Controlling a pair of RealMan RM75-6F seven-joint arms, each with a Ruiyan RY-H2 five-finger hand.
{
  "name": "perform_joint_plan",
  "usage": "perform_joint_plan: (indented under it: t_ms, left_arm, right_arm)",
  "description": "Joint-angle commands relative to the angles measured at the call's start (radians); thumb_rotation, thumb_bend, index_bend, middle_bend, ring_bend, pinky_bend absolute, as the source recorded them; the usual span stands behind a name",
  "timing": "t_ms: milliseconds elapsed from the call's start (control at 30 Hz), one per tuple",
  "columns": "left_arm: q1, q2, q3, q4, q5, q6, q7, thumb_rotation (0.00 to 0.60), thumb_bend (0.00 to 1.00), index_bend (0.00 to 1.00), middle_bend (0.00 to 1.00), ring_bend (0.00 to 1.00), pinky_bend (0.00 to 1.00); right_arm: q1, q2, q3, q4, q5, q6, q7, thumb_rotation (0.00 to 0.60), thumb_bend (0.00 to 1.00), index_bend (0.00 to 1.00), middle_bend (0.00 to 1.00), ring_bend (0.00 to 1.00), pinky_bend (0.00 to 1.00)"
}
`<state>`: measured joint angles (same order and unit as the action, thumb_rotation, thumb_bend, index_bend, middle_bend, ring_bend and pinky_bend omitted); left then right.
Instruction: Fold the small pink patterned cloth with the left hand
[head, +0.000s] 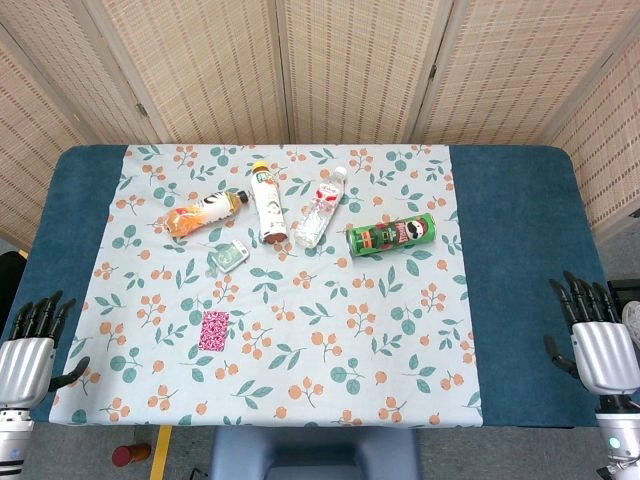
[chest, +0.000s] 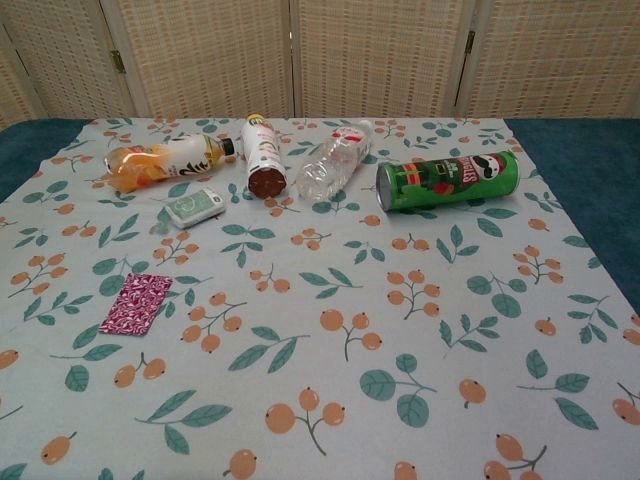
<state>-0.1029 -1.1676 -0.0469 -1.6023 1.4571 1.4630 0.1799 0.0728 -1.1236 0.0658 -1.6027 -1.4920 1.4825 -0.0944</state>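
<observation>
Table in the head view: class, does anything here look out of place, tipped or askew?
Yes. The three bottles, orange, white and clear, and the green crisp can all lie on their sides. The small pink patterned cloth lies flat, unfolded. Nothing looks spilled.

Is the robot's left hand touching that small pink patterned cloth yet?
Apart. The head view shows the left hand open at the table's edge, with a wide stretch of leaf-print tablecloth between it and the flat pink patterned cloth.

From my chest camera neither hand shows; overhead, my left hand (head: 30, 350) is cut at the wrist.
</observation>
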Motion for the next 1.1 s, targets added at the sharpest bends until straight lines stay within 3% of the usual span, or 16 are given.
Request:
perform_joint_plan:
  t_ms: [33,700,1100]
  left_arm:
    - [-0.002,-0.009,-0.003,0.008,-0.002,0.002,0.004,0.600,0.30,0.12,0.04,0.00,0.00]
    - [-0.009,-0.018,-0.002,0.020,0.019,0.006,-0.021,0.600,0.30,0.14,0.04,0.00,0.00]
    - [-0.079,-0.020,-0.002,0.030,0.090,-0.055,-0.081,0.600,0.30,0.20,0.05,0.01,0.00]
  right_arm:
    - [0.000,0.000,0.000,-0.001,-0.001,0.001,0.000,0.599,0.42,0.00,0.00,0.00,0.00]
    - [-0.011,0.004,0.002,0.004,-0.011,0.027,0.023,0.600,0.42,0.00,0.00,0.00,0.00]
    - [-0.009,0.005,0.008,0.014,-0.016,0.032,0.044,0.600,0.42,0.00,0.00,0.00,0.00]
